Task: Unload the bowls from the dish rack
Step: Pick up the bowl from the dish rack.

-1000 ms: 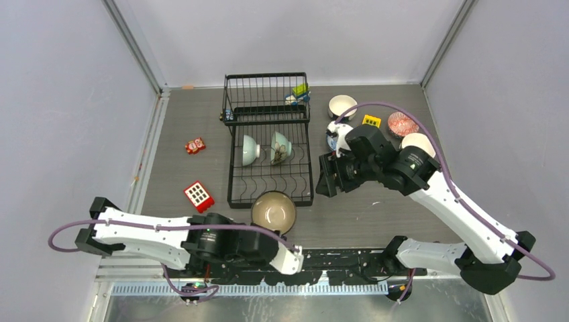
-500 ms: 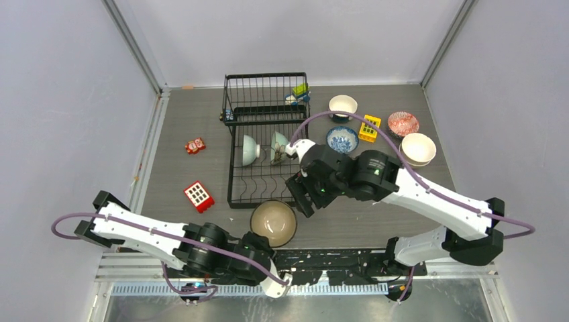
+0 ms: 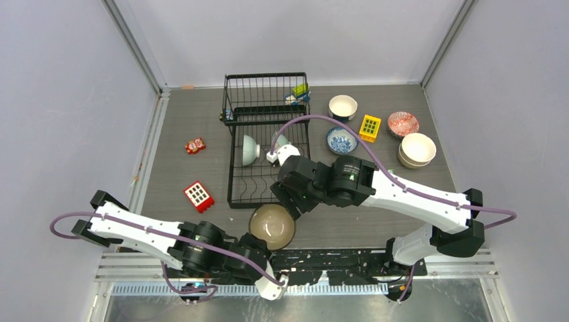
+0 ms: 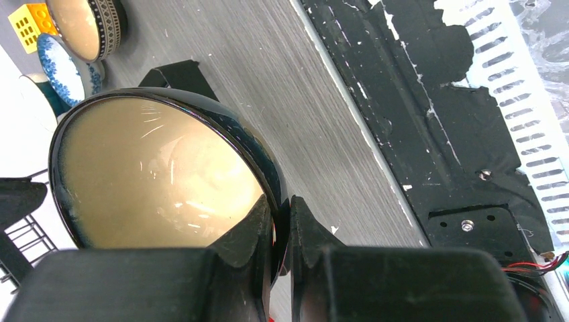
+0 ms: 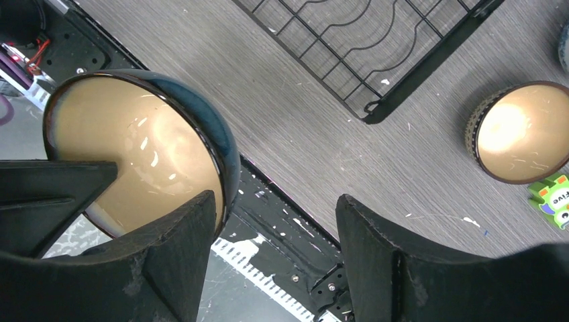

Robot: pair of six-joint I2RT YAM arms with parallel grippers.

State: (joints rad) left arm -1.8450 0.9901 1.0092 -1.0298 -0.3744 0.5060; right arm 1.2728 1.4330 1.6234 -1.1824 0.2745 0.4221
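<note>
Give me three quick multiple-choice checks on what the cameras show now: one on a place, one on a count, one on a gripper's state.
1. Where is the blue-and-white bowl relative to the dish rack?
A. inside it
B. on the table to its right
C. on the table to its left

2. How many bowls stand in the rack?
A. none
B. five
C. two

3. The left gripper is:
A. shut on the rim of the dark bowl
B. open and empty
C. open above the rack

Answers:
1 B: the top view shows it on the tabletop near the yellow block.
2 C: only a pale green bowl and a second bowl beside it show there.
3 A: the left wrist view shows both fingers pinching the rim.
</note>
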